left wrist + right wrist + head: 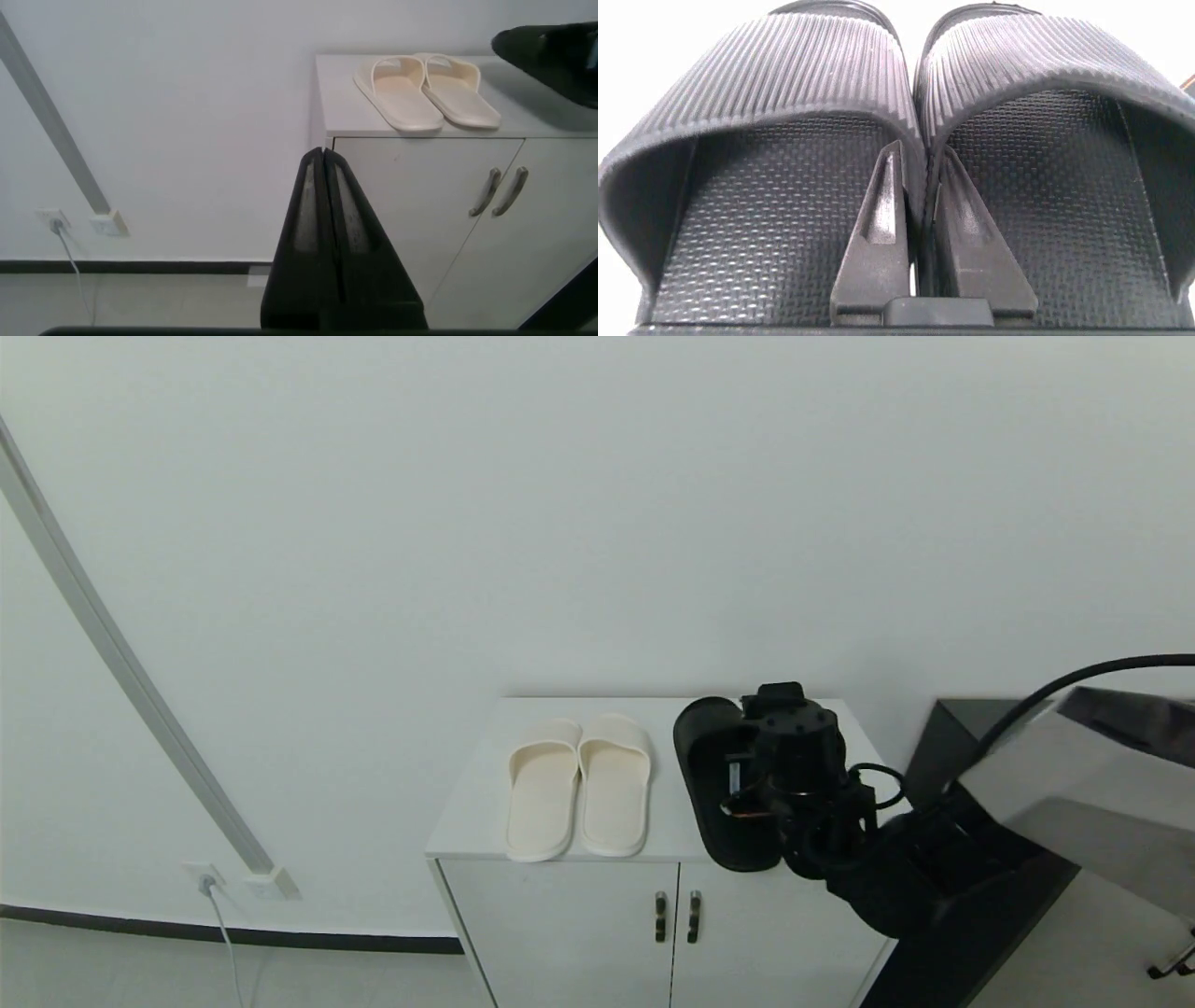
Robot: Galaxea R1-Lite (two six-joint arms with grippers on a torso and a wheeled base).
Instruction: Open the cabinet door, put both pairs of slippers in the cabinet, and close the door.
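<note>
The white pair is sitting on top of the cabinet (490, 784) and the black pair is held just above it, side by side with toes toward the wall. The white slippers (579, 784) are lying to the left and the black slippers (714, 784) are held up to the right, near the front edge. The doors below are sitting shut, their handles (676, 916) meeting at the middle. The right end effector (920, 154) is holding the black pair from the heel side. Its fingers are nearly closed, pinching the two inner side walls where the slippers are touching, which looks like a way of lifting both as one. The left end effector (324, 159) is hanging low, off to the left of the cabinet and apart from it, fingers pressed together and gripping nothing. I'd guess it is being kept free for the handles, since the doors need opening first.
</note>
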